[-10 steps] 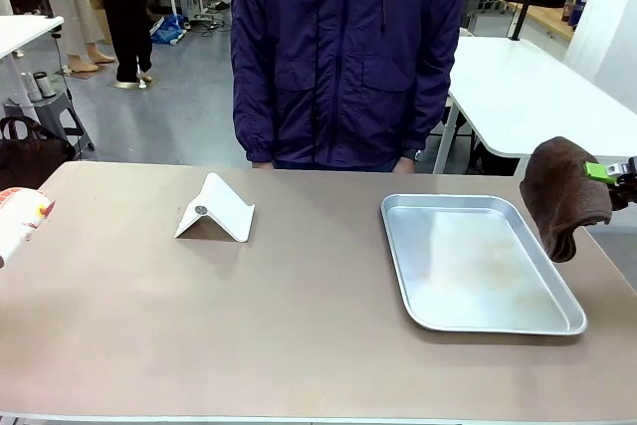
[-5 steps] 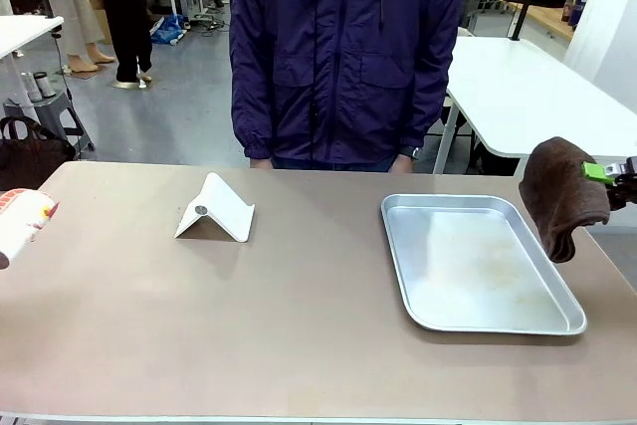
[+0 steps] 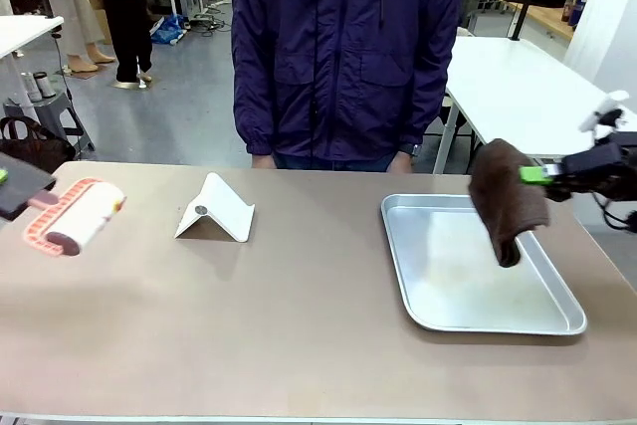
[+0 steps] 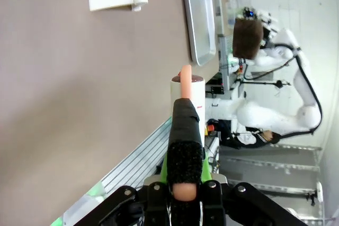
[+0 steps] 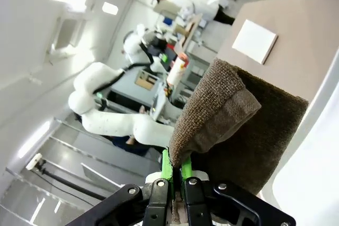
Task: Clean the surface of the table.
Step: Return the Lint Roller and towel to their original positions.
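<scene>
Both arms look to be carrying their tools in over the table point(image 3: 299, 345), so the step in hand seems to be the approach, with wiping itself not yet begun; the left gripper point(image 4: 183, 86) has its fingers clamped tight on the pink handle of a lint roller point(image 3: 78, 216), which hangs above the table's left end; the right gripper point(image 5: 175, 175) has its fingers pinched shut on a fold of a brown cloth point(image 3: 506, 198), which dangles over the far part of the metal tray point(image 3: 557, 320); the next move probably calls for lowering the cloth flat onto bare table beside the tray rather than into it, and setting the roller down so it can run without striking the white folded stand point(image 3: 216, 210); the table spans the whole foreground between the robot and the person in a dark jacket point(image 3: 348, 47), its matte beige-brown top smooth, with no plain spill or crumbs that I can make out.
</scene>
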`<state>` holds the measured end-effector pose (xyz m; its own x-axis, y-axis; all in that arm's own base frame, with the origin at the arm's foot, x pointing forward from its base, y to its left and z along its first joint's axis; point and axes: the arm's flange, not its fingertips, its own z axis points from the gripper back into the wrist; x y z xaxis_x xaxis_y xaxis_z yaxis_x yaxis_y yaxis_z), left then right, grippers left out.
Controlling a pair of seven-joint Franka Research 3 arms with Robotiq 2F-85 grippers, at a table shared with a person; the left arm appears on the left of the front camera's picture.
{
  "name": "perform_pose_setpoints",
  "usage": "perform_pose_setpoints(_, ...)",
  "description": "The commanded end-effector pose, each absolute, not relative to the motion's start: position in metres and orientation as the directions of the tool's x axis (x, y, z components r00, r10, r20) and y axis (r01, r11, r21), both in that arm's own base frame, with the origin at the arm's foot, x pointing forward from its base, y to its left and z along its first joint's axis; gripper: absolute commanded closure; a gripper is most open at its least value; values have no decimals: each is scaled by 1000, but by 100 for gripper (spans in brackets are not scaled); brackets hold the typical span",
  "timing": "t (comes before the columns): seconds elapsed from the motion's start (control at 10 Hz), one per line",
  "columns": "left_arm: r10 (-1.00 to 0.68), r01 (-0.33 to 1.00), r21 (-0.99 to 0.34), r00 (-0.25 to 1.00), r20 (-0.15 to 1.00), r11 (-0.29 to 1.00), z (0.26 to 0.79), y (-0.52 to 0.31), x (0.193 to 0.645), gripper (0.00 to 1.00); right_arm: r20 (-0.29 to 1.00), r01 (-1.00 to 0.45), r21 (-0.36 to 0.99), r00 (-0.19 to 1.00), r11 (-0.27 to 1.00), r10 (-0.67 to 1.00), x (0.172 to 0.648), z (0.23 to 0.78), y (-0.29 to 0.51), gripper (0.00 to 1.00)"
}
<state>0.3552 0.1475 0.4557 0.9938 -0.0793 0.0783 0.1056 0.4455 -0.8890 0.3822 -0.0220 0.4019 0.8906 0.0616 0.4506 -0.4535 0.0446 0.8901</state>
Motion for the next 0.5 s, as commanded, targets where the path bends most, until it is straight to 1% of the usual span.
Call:
perform_pose_setpoints(0.0, -66, 66, -883, 997, 40, 465, 473, 104, 355, 78, 434, -446, 886, 894, 125, 110, 404, 419, 38, 93)
perform_pose_setpoints(0.1, -42, 38, -858, 999, 19, 511, 484, 82, 358, 78, 431, -452, 883, 888, 129, 160, 415, 423, 67, 93)
perform_pose_setpoints(0.2, -26, 39, -843, 999, 29, 536, 496, 58, 360, 78, 444, -468, 873, 879, 137, 175, 425, 427, 95, 93)
perform_pose_setpoints(0.3, 87, 8, -808, 994, 73, 590, 506, 30, 369, 78, 470, -489, 852, 872, 189, 138, 438, 431, 122, 93)
perform_pose_setpoints(0.4, 124, 1, -776, 987, 102, 631, 511, 5, 376, 78, 476, -496, 843, 868, 208, 141, 447, 431, 146, 93)
